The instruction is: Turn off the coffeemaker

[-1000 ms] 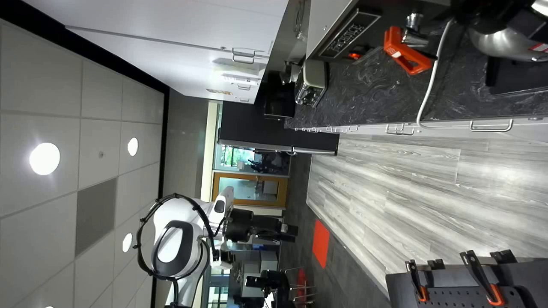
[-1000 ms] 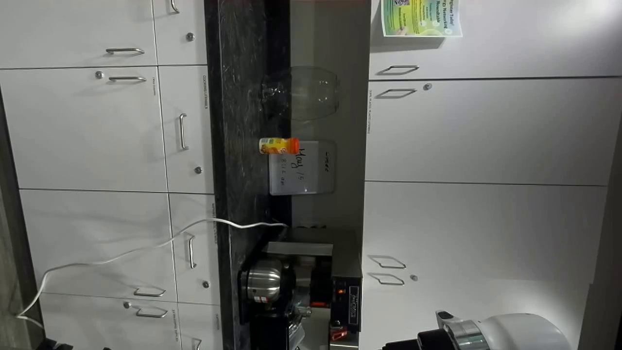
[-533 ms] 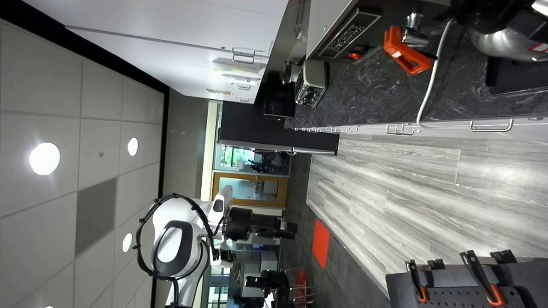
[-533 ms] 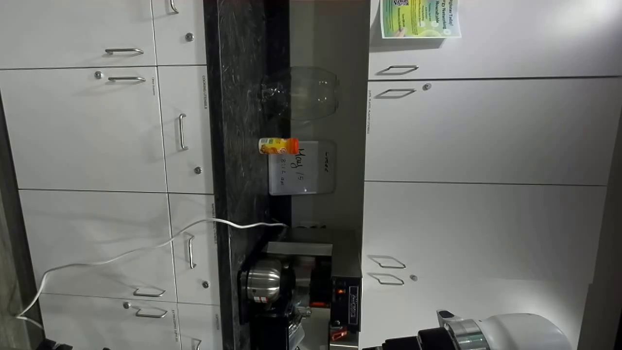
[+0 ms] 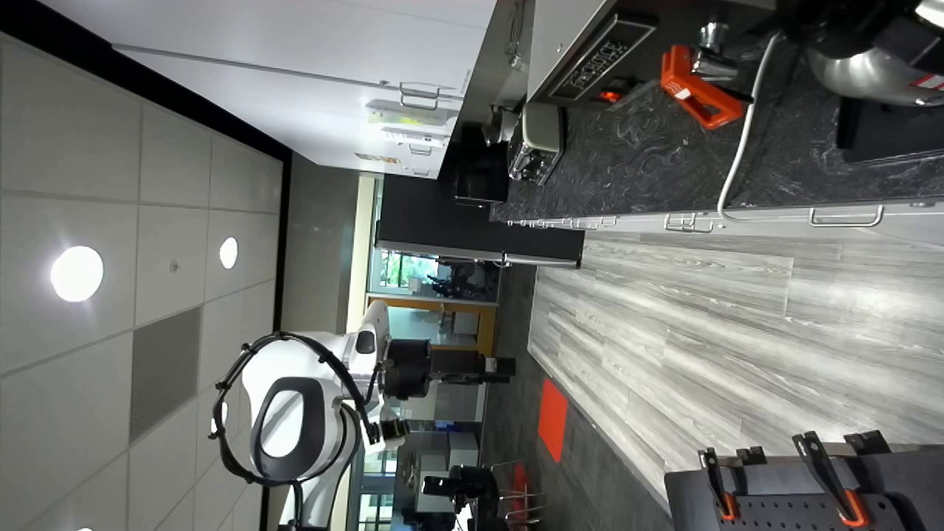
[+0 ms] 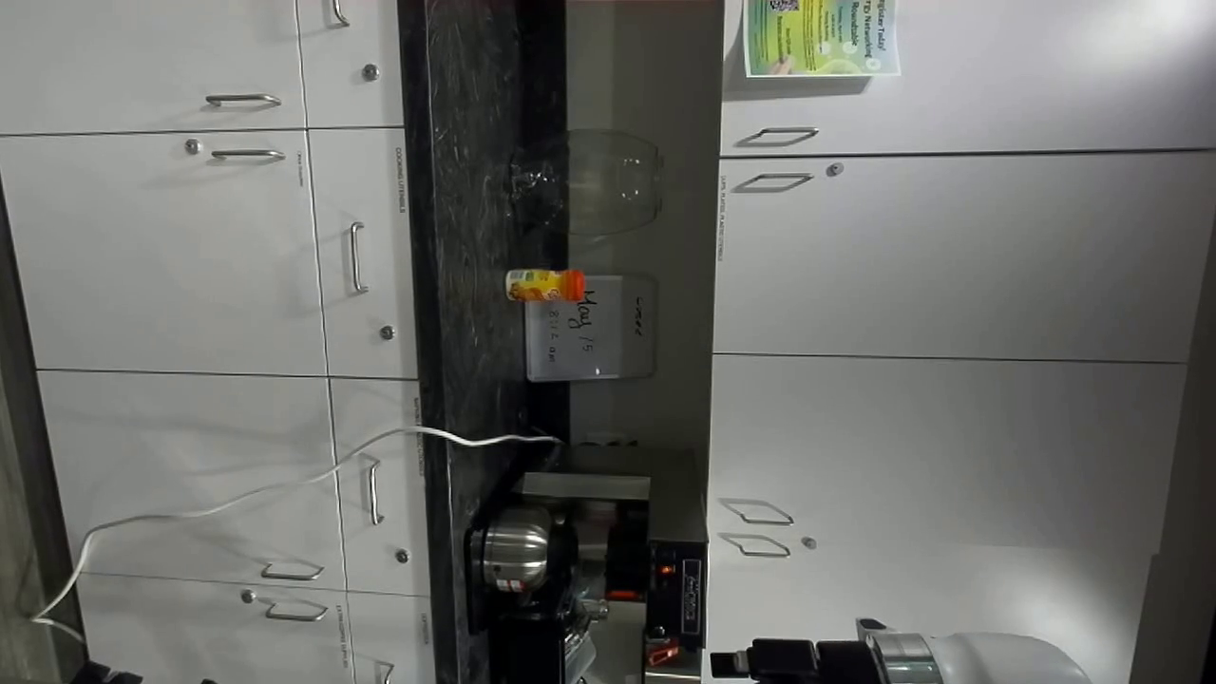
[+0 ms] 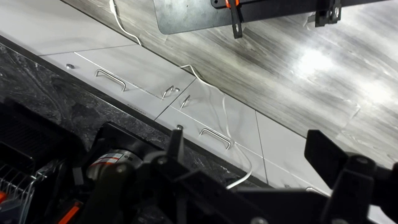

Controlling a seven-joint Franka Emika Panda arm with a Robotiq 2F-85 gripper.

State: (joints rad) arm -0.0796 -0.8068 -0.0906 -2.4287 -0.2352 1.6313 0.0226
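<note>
The coffeemaker [image 6: 676, 499] is a dark, silvery boxy machine low in an exterior view. A small orange light [image 6: 667, 569] glows on its black front panel; the panel [image 5: 582, 63] and the lit switch [image 5: 611, 96] also show in an exterior view. Its steel carafe [image 6: 516, 551] shows partly in the wrist view [image 7: 127, 159], behind my gripper's linkage. My gripper [image 7: 245, 137] is open, with nothing between its fingers [image 7: 176, 144]. In an exterior view the gripper [image 6: 730, 665] is at the bottom edge, apart from the panel in the picture; depth cannot be told.
A red-orange handle [image 5: 700, 88] sticks out beside the coffeemaker's panel. A white cable [image 6: 285, 484] runs over the counter edge [image 6: 427, 285] and down the cabinets. A toaster [image 5: 538, 144] stands along the counter. A table with clamps [image 5: 818, 472] is at an exterior view's lower right.
The arm has moved: the gripper is higher in an exterior view's picture, and more of it shows, levelled out, at an exterior view's bottom edge. The coffeemaker and its light look unchanged.
</note>
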